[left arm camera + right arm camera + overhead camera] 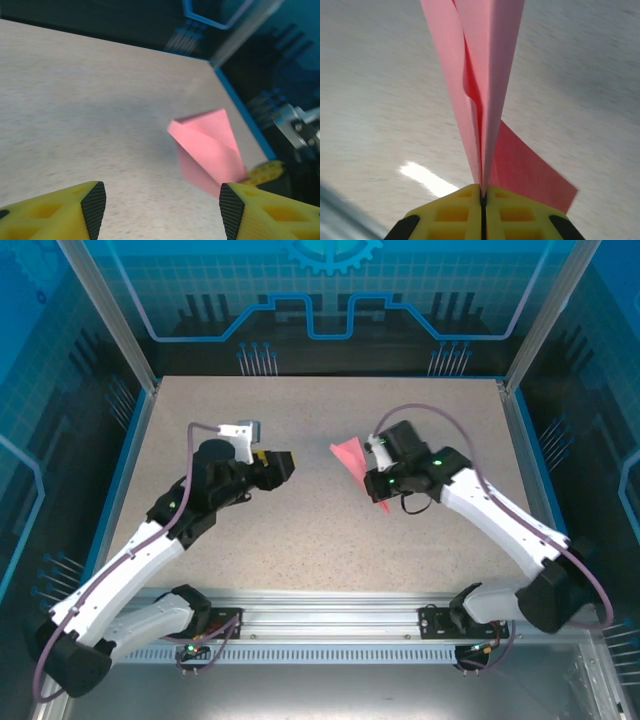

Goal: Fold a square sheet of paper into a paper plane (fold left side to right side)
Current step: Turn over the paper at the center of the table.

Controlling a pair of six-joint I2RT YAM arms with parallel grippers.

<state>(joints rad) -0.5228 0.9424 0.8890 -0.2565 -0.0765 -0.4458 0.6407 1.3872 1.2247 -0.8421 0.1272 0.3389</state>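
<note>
1. Table (320,540): speckled beige top with a blue rim. It carried both arms at its near edge.

2. Left arm (150,540): reached toward the middle of the table, well apart from the paper.

3. Right arm (500,515): bent inward from the right, with its wrist over the right-centre of the table.

4. Paper (350,458): pink, already folded into a narrow pointed shape. It was held up off the table at right of centre and stuck out to the left of the right claw. In the right wrist view the layers (485,75) fanned apart away from the pinch, and a loose flap hung to one side. The overhead view was too coarse to tell whether any corner touched the table.

5. Left claw (162,207): jaws wide apart with nothing between them, pointed toward the paper (207,150) but short of it.

6. Right claw (482,197): pressed fully together on the paper's lower edge, the sole grip on it.

7. Risks, as judged:
   - One pinch at an edge probably left the layers free to spring open, which would soften the creases.
   - A quick swing could let the thin sheet slip or twist in the pads.
   - If the left claw came in off the crease line, it could crumple the flap or set a crooked fold.
</note>
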